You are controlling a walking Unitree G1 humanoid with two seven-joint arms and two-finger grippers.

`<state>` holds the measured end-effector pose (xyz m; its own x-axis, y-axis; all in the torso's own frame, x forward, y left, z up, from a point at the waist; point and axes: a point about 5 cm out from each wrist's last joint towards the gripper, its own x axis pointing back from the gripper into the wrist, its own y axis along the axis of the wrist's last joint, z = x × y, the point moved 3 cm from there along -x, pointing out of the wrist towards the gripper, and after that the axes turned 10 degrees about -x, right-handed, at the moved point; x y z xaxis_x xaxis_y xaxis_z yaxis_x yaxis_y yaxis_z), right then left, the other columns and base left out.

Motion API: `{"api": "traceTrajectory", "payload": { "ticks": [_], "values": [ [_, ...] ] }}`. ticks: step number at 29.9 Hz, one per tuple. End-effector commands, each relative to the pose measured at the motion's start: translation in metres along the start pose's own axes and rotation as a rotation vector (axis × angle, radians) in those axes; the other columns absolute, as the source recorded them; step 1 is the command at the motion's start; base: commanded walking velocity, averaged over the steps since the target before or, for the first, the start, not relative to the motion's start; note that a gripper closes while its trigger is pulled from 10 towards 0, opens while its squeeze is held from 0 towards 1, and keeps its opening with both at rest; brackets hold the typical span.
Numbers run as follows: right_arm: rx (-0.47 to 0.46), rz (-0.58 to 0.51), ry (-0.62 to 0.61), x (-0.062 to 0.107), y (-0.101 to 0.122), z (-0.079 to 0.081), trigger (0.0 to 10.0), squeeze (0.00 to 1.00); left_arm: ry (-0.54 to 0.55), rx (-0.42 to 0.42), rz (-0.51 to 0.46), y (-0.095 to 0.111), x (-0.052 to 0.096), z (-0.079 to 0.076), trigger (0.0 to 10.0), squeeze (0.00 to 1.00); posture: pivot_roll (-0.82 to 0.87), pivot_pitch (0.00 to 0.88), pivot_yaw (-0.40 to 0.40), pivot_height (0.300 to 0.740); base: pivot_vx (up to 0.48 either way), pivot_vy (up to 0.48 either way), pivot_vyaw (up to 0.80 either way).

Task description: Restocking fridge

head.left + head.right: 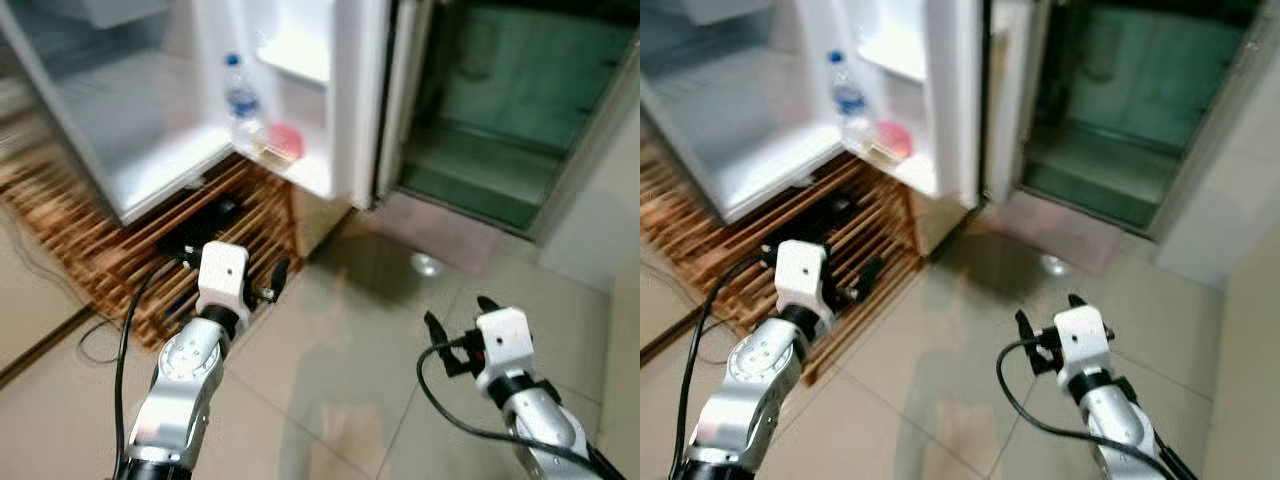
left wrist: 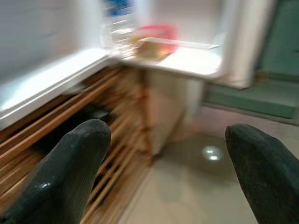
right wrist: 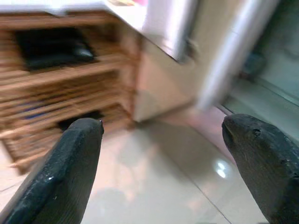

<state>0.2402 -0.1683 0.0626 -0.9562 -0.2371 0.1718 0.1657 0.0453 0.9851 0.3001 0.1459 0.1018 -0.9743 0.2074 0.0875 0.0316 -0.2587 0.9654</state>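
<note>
1. The fridge door stands open, ahead and to the left of both arms.
2. A water bottle stands upright on the door shelf, beside a red tub.
3. The left tool is nearer, spread wide and empty.
4. The right tool is also wide and empty, over floor tiles.

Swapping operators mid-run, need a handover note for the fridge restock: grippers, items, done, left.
Left gripper: open, empty, raised toward the fridge.
Right gripper: open, empty, over the floor tiles.
Fridge door: open. Its bottom shelf holds a water bottle and a red-lidded container.
Wooden pallet sits under the fridge.
Done: door open, two items shelved.
Left: nothing in hand; fetch further stock, then close the door.
</note>
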Motion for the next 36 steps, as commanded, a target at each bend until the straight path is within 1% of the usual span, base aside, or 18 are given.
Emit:
{"api": "traceTrajectory", "payload": {
  "ticks": [1, 4, 8, 12, 19, 24, 25, 26, 27, 29, 30, 33, 36],
  "values": [
    [0.026, -0.011, 0.01, 0.001, 0.006, -0.001, 10.0, 0.16, 0.009, -0.003, 0.004, -0.001, -0.001, 0.001, 10.0, 0.0, -0.15, 0.02, 0.028, 0.74, 0.0, 0.0, 0.78],
    [0.022, -0.011, -0.004, 0.0, 0.006, -0.004, 10.0, 0.17, 0.011, -0.014, 0.0, 0.0, -0.004, -0.002, 10.0, 0.0, -0.15, 0.015, 0.028, 0.74, 0.0, 0.0, 0.77],
    [0.018, -0.013, -0.008, -0.003, 0.006, -0.004, 10.0, 0.17, 0.022, -0.006, -0.001, 0.0, -0.004, -0.001, 10.0, 0.0, -0.14, 0.012, 0.026, 0.74, 0.0, 0.0, 0.76],
    [0.01, -0.019, -0.014, -0.008, 0.008, -0.004, 10.0, 0.17, 0.063, 0.003, 0.011, -0.002, -0.004, 0.0, 10.0, 0.0, -0.14, 0.007, 0.023, 0.74, 0.0, -0.461, 0.73],
    [0.01, -0.011, -0.015, -0.008, 0.005, -0.003, 10.0, 0.18, 0.087, -0.001, 0.029, -0.005, -0.005, -0.003, 10.0, 0.0, -0.13, 0.005, 0.02, 0.74, 0.0, -0.44, 0.71],
    [0.003, -0.004, -0.017, -0.008, 0.001, -0.003, 10.0, 0.18, 0.104, -0.013, 0.035, -0.007, -0.007, -0.001, 10.0, 0.0, -0.13, 0.004, 0.019, 0.74, 0.0, -0.417, 0.7],
    [0.008, 0.005, -0.014, -0.007, -0.002, -0.003, 10.0, 0.16, 0.108, -0.015, 0.037, -0.008, -0.008, -0.001, 10.0, 0.0, -0.13, 0.003, 0.019, 0.74, 0.0, -0.416, 0.67],
    [0.016, 0.019, 0.001, -0.004, -0.005, -0.001, 10.0, 0.12, 0.114, -0.019, 0.033, -0.007, -0.009, 0.0, 10.0, 0.0, -0.13, 0.0, 0.019, 0.74, 0.262, -0.398, 0.0],
    [0.023, 0.029, 0.012, -0.003, -0.007, 0.0, 10.0, 0.12, 0.118, -0.022, 0.029, -0.006, -0.009, 0.0, 10.0, 0.0, -0.13, 0.0, 0.021, 0.74, 0.262, -0.398, 0.0],
    [0.028, 0.033, 0.014, 0.0, -0.01, -0.001, 10.0, 0.08, 0.133, -0.008, 0.033, -0.007, -0.01, 0.002, 10.0, 0.0, -0.14, 0.0, 0.023, 0.74, 0.174, 0.0, 0.0],
    [0.025, 0.028, 0.003, 0.002, -0.01, -0.002, 10.0, 0.08, 0.132, -0.019, 0.047, -0.009, -0.013, 0.002, 10.0, 0.0, -0.16, 0.0, 0.032, 0.74, 0.0, 0.0, 0.0],
    [0.017, 0.016, -0.011, 0.002, -0.009, -0.001, 10.0, 0.08, 0.126, -0.031, 0.046, -0.01, -0.015, 0.001, 10.0, 0.0, -0.16, 0.0, 0.038, 0.74, 0.0, 0.0, 0.0],
    [0.009, 0.001, -0.018, -0.004, -0.008, 0.006, 10.0, 0.09, 0.114, -0.033, 0.041, -0.009, -0.017, -0.001, 10.0, 0.0, -0.17, 0.0, 0.043, 0.74, 0.0, 0.0, 0.0]
  ]
}}
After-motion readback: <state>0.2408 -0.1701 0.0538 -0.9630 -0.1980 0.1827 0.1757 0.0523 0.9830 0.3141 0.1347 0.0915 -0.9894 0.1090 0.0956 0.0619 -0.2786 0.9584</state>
